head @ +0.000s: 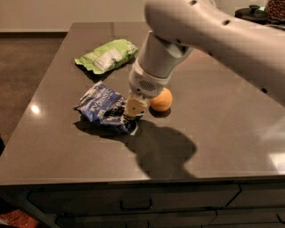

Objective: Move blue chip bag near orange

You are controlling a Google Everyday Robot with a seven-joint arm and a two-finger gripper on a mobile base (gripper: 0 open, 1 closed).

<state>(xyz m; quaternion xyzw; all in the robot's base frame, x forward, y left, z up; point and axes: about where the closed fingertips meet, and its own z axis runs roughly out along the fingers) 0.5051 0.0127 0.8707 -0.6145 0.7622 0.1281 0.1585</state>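
Note:
The blue chip bag (103,107) is dark blue and crinkly and sits at the middle left of the dark countertop (213,133). My gripper (133,110) comes down from the big white arm and is shut on the bag's right edge. The orange (161,99) is small and round. It lies just right of the gripper, partly behind the wrist and close to the bag's right end.
A light green chip bag (107,55) lies farther back on the left. Dark lidded jars (254,10) stand at the far right corner. The counter's front edge runs above the drawers (133,205). The arm casts a large shadow in front of the orange.

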